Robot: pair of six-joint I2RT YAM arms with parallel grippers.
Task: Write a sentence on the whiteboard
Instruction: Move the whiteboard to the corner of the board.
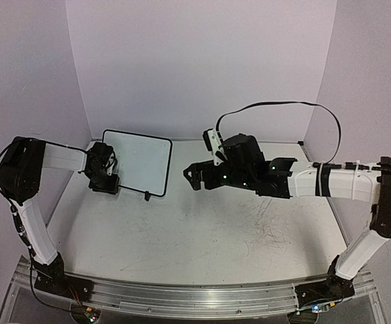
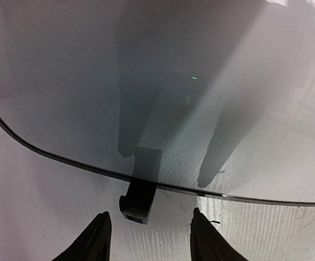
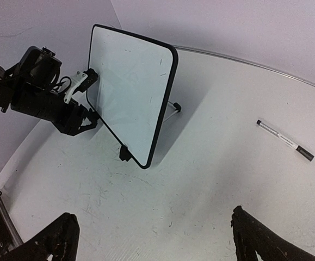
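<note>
your left pincer (image 2: 150, 213) is partly open, its two dark fingers (image 2: 94, 242) apart with a clear gap between them. it grasps nothing. it sits low at the near-left edge of the whiteboard (image 3: 130, 81), and from its wrist view you see one small black foot (image 2: 138, 198) of the board just ahead of the fingertips, in line with the gap and not touching either finger.

your right pincer (image 3: 153, 215) is spread wide and released, with only bare worktop (image 3: 201, 179) between its fingers. it hangs over the middle of the worktop, well apart from the board and pointed toward it.

the whiteboard stands propped and tilted on its feet near the far left corner of the worktop. its white face shows only a few faint specks.

a pen (image 3: 285, 140) with a black cap lies flat on the worktop toward the far edge, well apart from the board and from both pincers.
</note>
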